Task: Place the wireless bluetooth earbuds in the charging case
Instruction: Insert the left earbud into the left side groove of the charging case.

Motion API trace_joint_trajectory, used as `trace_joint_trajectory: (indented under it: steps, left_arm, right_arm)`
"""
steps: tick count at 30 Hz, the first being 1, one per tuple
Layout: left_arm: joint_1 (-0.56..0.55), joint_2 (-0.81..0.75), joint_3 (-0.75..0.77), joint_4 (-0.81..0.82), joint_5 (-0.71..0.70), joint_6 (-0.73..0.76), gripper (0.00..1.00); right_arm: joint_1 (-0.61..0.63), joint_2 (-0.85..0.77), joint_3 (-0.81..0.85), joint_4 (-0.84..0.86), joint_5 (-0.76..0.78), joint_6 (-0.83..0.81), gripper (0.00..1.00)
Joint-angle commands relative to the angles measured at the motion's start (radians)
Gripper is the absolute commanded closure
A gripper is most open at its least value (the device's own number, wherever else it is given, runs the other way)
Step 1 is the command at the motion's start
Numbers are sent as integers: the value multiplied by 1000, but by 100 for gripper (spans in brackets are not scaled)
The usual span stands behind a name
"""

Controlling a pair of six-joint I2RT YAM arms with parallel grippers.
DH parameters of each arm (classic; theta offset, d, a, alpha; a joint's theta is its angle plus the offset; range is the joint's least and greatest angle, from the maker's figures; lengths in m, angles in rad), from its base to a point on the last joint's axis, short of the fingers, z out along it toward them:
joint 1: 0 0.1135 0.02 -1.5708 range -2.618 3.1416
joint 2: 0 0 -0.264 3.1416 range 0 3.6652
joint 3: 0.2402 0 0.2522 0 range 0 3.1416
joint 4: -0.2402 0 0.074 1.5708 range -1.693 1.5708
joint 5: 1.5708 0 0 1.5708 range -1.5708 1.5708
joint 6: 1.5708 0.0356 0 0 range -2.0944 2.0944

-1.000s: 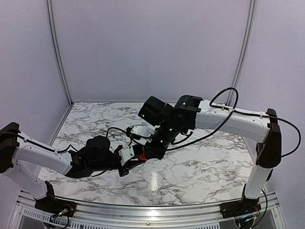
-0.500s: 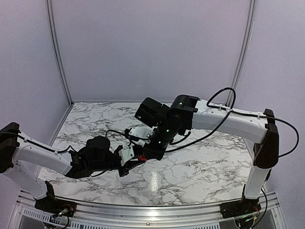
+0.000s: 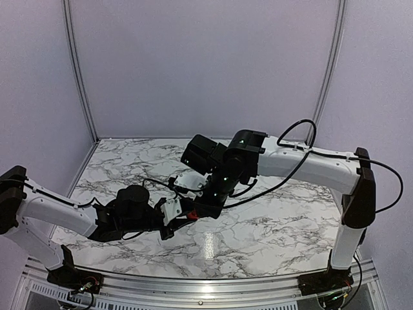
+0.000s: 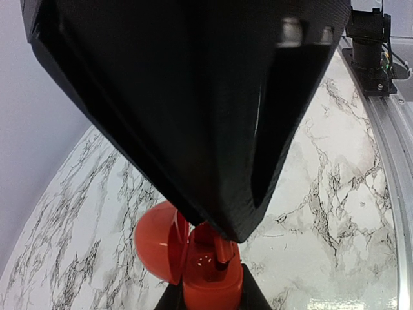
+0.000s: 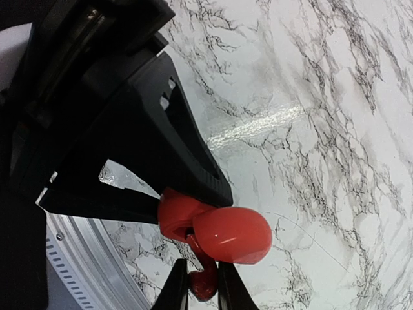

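Right gripper (image 5: 202,274) is pinched together on one tiny red curved plastic earbud (image 5: 201,285). Compared w/ a sec ago, its fingertips have barely moved. Left one is clamped on the body of the small round red plastic charging case (image 4: 210,279), hinged lid (image 5: 232,236) flipped open. The case is held in the air, well above the white-and-grey marble-look table top (image 3: 277,226).

So the bud now sits right up against the case, just past the right fingertips. From the left wrist cam it looks like it's at the mouth of the well, but can't tell if it's seated yet. Imo the insert is about midway: bud lined up, prob needs a small push and then a release.

Other earbud: can't spot it anywhere. Might be in the case already, might be hidden, dunno.

Stuff in the way:
- Open lid stands just beside the right fingertips, so a sideways wobble could knock it.
- Left fingers hug both sides of the case, so not much room for the right tips.
- Right gripper's black body fills a big chunk of the left wrist cam, but the case and lid still show clearly tbh.

Silver metal rail (image 4: 387,148) runs along the table edge off to one side of the left gripper, well clear.
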Motion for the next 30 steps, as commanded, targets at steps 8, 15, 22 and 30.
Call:
trace_joint_trajectory:
  steps: [8, 15, 22, 30]
  left_arm:
    - [-19, -10, 18, 97, 38, 9, 100]
    - [-28, -6, 28, 97, 48, 18, 100]
    - [-35, -7, 33, 97, 64, 21, 100]
    - [-38, -6, 37, 104, 77, 13, 100]
  right_arm:
    - [12, 40, 36, -31, 60, -8, 94]
    - [12, 55, 48, -10, 49, -11, 93]
    - [11, 57, 62, 9, 51, -12, 91]
    - [4, 39, 68, 45, 59, -2, 90]
